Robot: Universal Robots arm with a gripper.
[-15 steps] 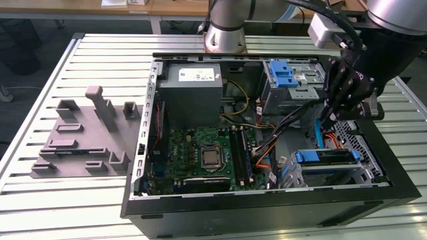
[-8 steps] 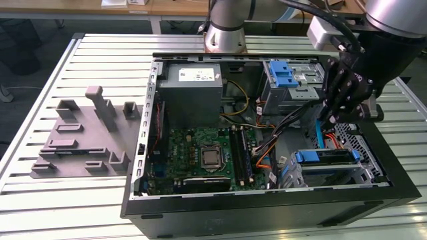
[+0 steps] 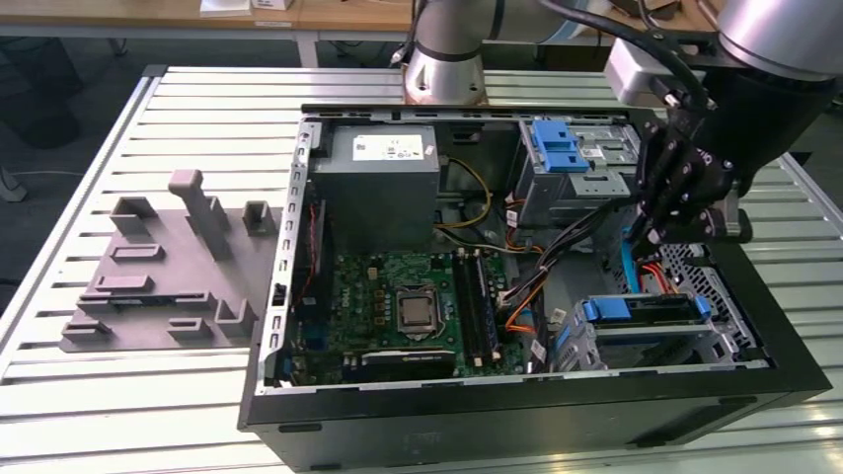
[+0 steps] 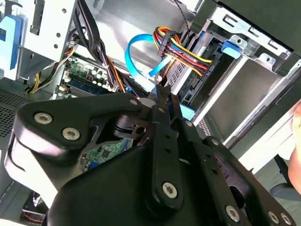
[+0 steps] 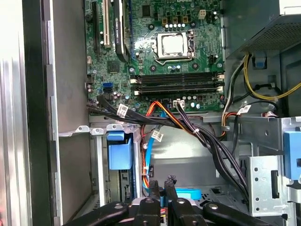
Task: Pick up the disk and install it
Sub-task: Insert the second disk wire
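The gripper [image 5: 162,186] hangs inside the computer case [image 3: 527,415], fingers nearly closed beside the cables and holding no disk.
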